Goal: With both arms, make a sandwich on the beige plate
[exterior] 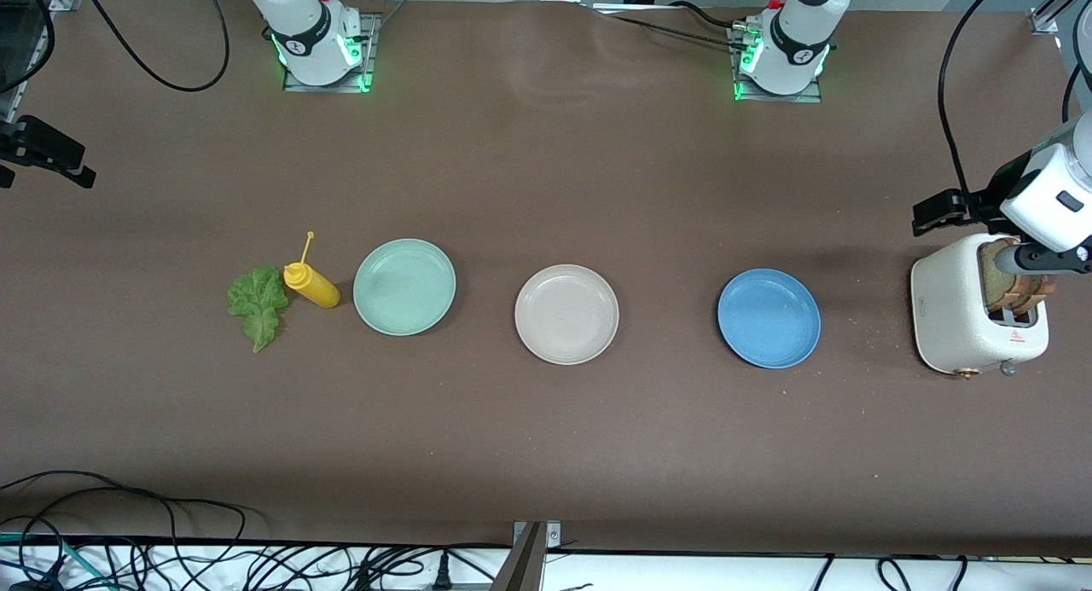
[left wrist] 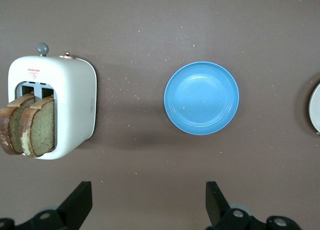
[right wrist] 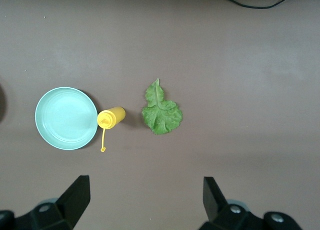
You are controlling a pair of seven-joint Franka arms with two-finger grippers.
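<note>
White toaster (exterior: 960,305), small red unreadable label

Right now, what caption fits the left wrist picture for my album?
Open left gripper above the table, with two bread slices in the toaster and an empty blue plate nearby.

Even, fairly bright overhead light; all three views sharp.
Soft shadows lie beside the toaster (left wrist: 60,107) and blue plate (left wrist: 201,97) on the matte table (exterior: 546,437). Faint sheen on the plates, no hard glare. Green base lights (exterior: 738,88) glow at the arm bases.
</note>
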